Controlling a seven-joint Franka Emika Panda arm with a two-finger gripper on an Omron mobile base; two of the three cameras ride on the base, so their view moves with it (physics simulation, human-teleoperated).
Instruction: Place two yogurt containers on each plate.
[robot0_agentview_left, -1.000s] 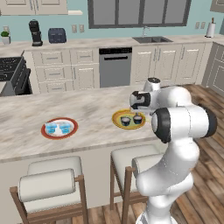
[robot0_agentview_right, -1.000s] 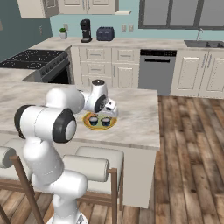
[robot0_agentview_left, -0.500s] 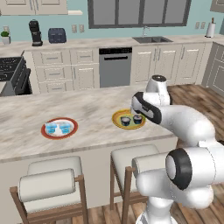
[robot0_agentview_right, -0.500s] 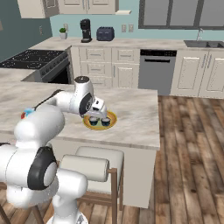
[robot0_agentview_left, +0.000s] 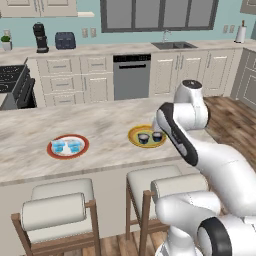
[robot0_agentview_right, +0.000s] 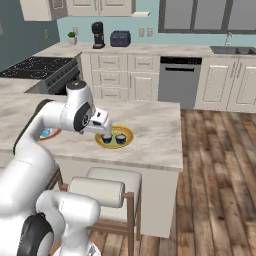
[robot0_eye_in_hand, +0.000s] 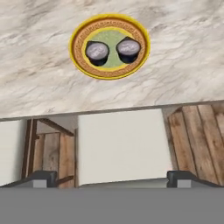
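The yellow plate (robot0_agentview_left: 134, 135) (robot0_agentview_right: 128, 138) (robot0_eye_in_hand: 80, 37) lies on the marble island with two dark yogurt containers (robot0_eye_in_hand: 97, 52) (robot0_eye_in_hand: 128, 49) side by side on it. These cups also appear in the left base view as dark yogurt containers (robot0_agentview_left: 144, 138) (robot0_agentview_left: 157, 136). Further left, the white plate with the red rim (robot0_agentview_left: 52, 149) holds two pale blue yogurt containers (robot0_agentview_left: 60, 146) (robot0_agentview_left: 74, 145). My gripper (robot0_eye_in_hand: 112, 178) is open and empty, high above the island's near edge and back from the yellow plate. The arm partly hides the red-rimmed plate (robot0_agentview_right: 50, 133) in the right base view.
Two cushioned stools (robot0_agentview_left: 60, 200) (robot0_agentview_left: 150, 177) stand under the island's near edge; one white seat (robot0_eye_in_hand: 122, 146) lies directly below the hand. Wooden floor (robot0_agentview_right: 215, 165) runs to the right of the island. Cabinets, a stove (robot0_agentview_right: 35, 70) and a sink (robot0_agentview_left: 172, 45) line the back wall.
The hand has drawn back and up from over the yellow plate toward the island's near edge, and the arm has swung into a lower lean. The jaws stayed wide apart.
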